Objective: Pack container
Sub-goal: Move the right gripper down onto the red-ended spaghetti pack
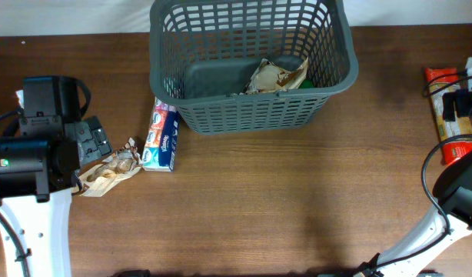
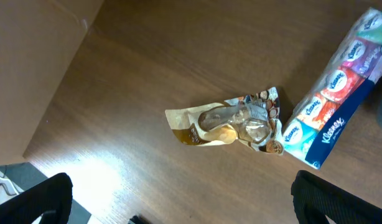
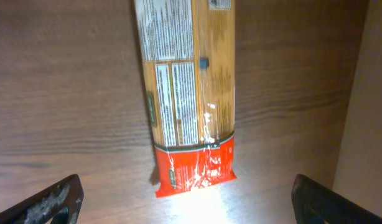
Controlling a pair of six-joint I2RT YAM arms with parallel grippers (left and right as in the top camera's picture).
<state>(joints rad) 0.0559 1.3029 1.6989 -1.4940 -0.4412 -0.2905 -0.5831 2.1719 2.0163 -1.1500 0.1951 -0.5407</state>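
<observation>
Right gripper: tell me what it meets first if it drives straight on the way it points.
Likely the pasta packet, flat on the table under the right gripper; depth unclear.

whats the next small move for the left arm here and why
Probably lower the left gripper onto the crumpled snack packet. Its jaws stand wide open and empty. The packet lies loose on the table just ahead of the fingers, right beside the tissue pack. The basket holds only one other packet, so there is room.
</observation>
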